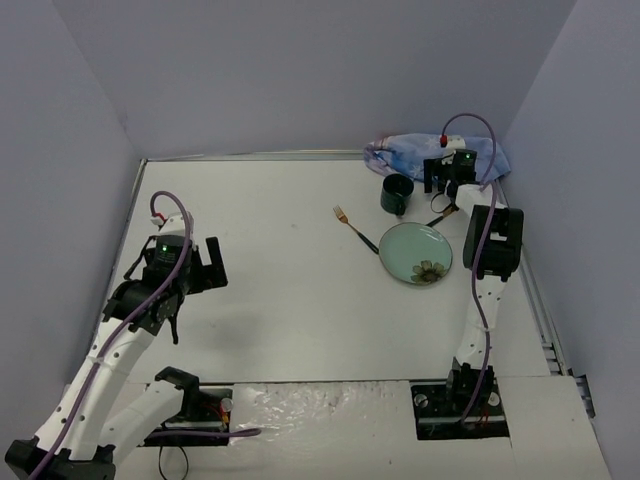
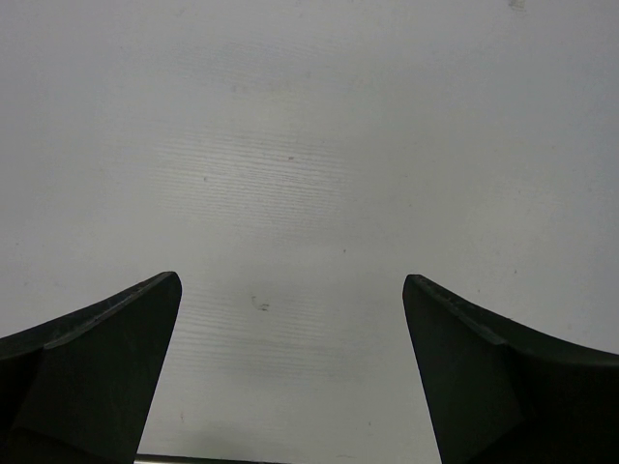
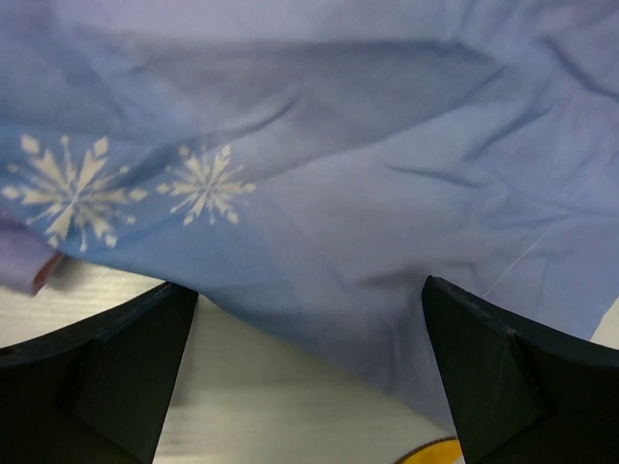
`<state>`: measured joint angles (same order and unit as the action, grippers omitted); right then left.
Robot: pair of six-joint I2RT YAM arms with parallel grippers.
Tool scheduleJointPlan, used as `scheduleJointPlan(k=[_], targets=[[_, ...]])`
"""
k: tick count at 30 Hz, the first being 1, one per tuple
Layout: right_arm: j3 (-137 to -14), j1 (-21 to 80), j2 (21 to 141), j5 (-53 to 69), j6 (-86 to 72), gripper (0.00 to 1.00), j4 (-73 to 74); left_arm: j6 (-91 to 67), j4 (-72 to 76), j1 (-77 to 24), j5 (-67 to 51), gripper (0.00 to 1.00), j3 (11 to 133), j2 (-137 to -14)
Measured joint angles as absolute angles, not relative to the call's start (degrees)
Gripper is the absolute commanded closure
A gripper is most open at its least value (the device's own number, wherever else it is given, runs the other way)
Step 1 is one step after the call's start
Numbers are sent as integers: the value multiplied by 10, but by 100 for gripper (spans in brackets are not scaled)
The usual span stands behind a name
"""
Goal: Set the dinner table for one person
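Barely begun: the cloth (image 1: 400, 156) lies bunched in the far right corner of the desk (image 1: 290, 300) by plate (image 1: 416, 253), fork (image 1: 352, 226) and cup (image 1: 396, 194); left tool (image 2: 292, 290) and right tool (image 3: 309, 300) are open, empty.

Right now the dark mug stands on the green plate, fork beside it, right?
No. The top external view shows the dark mug on the dinner table, beyond the green plate, not on it. The fork does lie beside the plate.
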<state>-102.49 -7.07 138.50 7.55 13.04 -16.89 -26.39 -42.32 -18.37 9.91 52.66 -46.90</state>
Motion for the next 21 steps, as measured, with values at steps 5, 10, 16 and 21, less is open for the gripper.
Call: scheduleJointPlan(k=[5,10,16,21], targets=[[-1072,-72,1414,75,130,40,-163,-264,-420,-184,99,3,527,-469],[-1101,-72,1433,79,122,94,-153,-264,-417,-184,99,3,527,-471],[-1121,-72,1440,90,108,100,-142,-264,-417,-184,99,3,527,-470],[-1137,-72,1424,92,90,100,-133,-265,-417,-184,99,3,527,-456]])
